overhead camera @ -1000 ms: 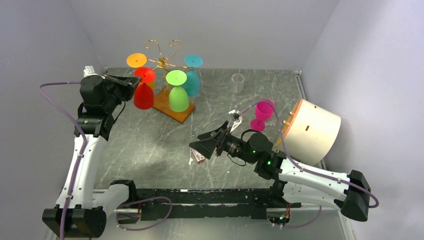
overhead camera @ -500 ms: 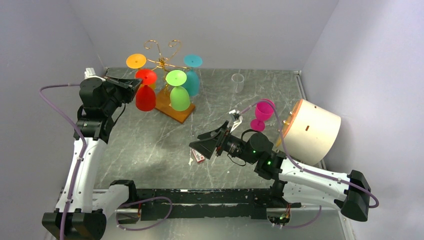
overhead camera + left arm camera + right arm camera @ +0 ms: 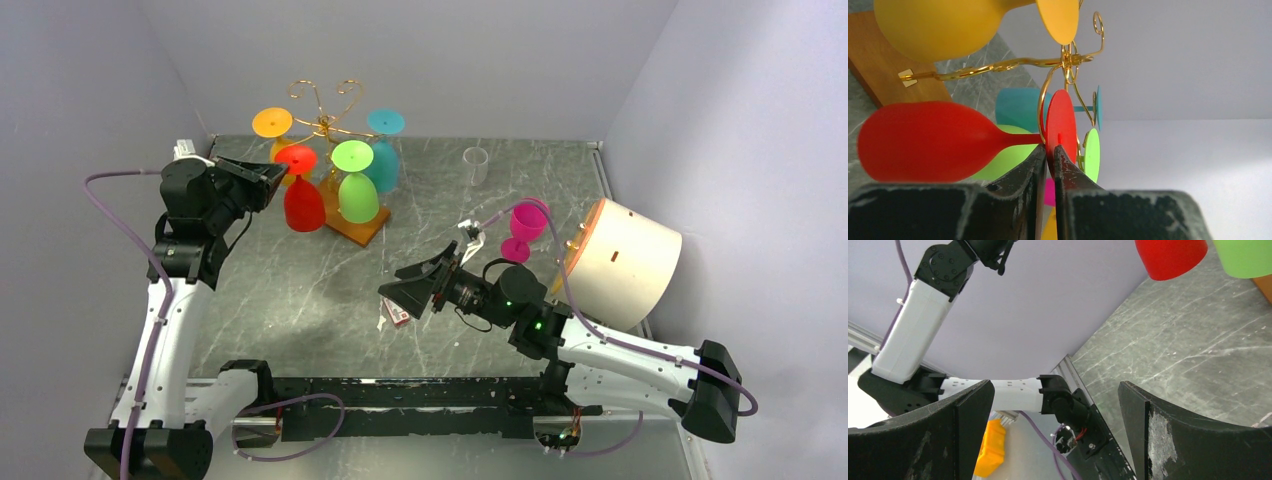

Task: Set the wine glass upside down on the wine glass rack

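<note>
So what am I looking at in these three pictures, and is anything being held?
These are two robot arms bolted to a table. One picture looks down from above and behind them; the other two come from a camera on each wrist. At the back stands a gold wire rack with an orange glass, green glass and teal glass hanging bowl-down. A pink glass stands upright beside a white drum, with a clear cup farther back. The left pincer has its fingers close around the foot of the red glass, stem at a rack hook; whether it grips is unclear. The right pincer is wide open, empty.
</note>
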You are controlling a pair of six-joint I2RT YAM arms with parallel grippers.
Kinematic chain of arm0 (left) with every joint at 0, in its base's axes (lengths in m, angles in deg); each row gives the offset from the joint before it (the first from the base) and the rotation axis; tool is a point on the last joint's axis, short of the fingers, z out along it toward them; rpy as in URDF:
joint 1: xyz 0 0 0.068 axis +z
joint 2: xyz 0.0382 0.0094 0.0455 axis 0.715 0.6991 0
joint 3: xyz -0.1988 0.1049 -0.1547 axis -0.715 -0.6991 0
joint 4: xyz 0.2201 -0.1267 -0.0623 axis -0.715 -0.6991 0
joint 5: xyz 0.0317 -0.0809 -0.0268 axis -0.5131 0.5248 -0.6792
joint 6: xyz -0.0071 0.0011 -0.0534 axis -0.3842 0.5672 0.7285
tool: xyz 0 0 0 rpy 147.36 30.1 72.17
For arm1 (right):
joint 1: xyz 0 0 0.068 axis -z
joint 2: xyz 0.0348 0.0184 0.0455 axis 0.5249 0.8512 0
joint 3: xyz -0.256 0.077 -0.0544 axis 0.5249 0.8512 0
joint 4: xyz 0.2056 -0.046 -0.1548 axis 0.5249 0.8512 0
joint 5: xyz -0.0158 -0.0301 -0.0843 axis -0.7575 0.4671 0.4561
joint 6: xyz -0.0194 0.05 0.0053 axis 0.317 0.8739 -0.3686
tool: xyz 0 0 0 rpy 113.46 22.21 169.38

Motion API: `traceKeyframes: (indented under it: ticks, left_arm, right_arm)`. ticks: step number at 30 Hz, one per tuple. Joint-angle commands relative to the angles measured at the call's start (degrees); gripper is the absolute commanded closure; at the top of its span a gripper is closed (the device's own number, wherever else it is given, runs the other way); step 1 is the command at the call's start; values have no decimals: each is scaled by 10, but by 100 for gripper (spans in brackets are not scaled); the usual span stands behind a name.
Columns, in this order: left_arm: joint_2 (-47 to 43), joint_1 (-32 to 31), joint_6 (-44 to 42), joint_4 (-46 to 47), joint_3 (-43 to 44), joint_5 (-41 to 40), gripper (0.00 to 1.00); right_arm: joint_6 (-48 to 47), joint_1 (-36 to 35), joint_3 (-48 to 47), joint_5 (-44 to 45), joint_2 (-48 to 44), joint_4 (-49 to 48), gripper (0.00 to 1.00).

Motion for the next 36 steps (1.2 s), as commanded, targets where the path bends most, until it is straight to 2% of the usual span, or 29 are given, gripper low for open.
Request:
traceKeyframes:
  ticks: [1, 7, 12, 16, 21, 23, 27, 32, 34, 36]
  left_arm:
    - [-11, -1, -12, -6, -10, 10, 83]
    - [-20, 0, -20, -29, -13, 0, 80]
    - [-45, -1, -41, -44, -17, -35, 74]
    - [-81, -1, -96, -48, -27, -68, 57]
    - [-140, -1, -170, -45, -55, -119, 28]
    - [-157, 0, -199, -51, -60, -133, 21]
    - [-175, -1, -264, -70, -62, -148, 13]
    - [-193, -1, -348, -49, -89, -97, 10]
    - [-204, -1, -384, -22, -108, -48, 9]
    - [-214, -1, -415, 7, -127, 28, 2]
  right_arm:
    - [-42, 0, -24, 7, 8, 26, 0]
    - [-115, 0, -84, 58, 17, 141, 0]
    - [-136, 1, -119, 129, 29, 220, 0]
    - [-141, 1, -149, 206, 43, 289, 0]
    - [-164, 1, -185, 280, 51, 344, 0]
    - [-183, 2, -194, 305, 47, 353, 0]
    - [-234, 4, -216, 350, 45, 365, 0]
    - [-296, 7, -273, 386, 69, 397, 0]
    - [-307, 16, -300, 384, 94, 421, 0]
    - [-315, 38, -327, 369, 115, 443, 0]
